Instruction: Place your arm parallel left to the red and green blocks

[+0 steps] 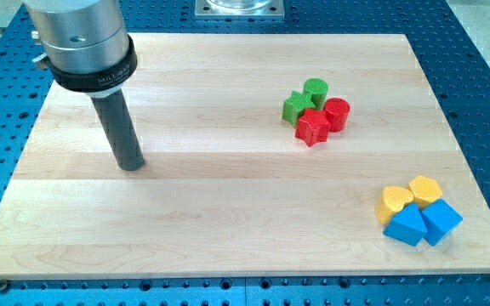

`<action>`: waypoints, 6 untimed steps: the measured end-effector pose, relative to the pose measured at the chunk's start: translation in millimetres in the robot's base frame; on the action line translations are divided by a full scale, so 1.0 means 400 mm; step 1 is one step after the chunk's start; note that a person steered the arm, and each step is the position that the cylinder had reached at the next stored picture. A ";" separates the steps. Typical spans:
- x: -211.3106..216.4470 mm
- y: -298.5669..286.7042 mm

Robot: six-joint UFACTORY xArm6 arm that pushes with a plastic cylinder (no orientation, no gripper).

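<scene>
My tip (pixel 131 166) is planted on the wooden board (pixel 228 246), well off to the view's left of the red and green cluster, and nothing is touching it. No jaws to speak of here: the arm ends in 1 plain dark rod, so there is nothing to spread, press together or pinch.

So where does the task stand? By my reading, it looks close to done. The tip already sits on the left side of the cluster, with a wide stretch of bare wood in between. It lies a little lower in the view than the cluster, so a small nudge toward the view's top may be all that is left to line it up level. Whether it should also close in is a judgement call; the task only asks for left and parallel.

Now the cluster itself, 4 pieces packed tight. The green cylinder (pixel 316 89) is at the top, and the green star-like block (pixel 295 106) is touching it on the left. The red cylinder (pixel 337 113) sits on the right, and the red star-like block (pixel 312 127) closes the bottom. All 4 touch their neighbours.

Well below and right of that cluster sit 2 yellow blocks (pixel 408 197) and 2 blue blocks (pixel 424 224), bunched together and out of play.
</scene>
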State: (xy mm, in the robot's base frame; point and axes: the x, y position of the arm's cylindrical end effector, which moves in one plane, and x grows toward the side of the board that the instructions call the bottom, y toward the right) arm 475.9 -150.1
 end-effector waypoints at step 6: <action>0.032 -0.056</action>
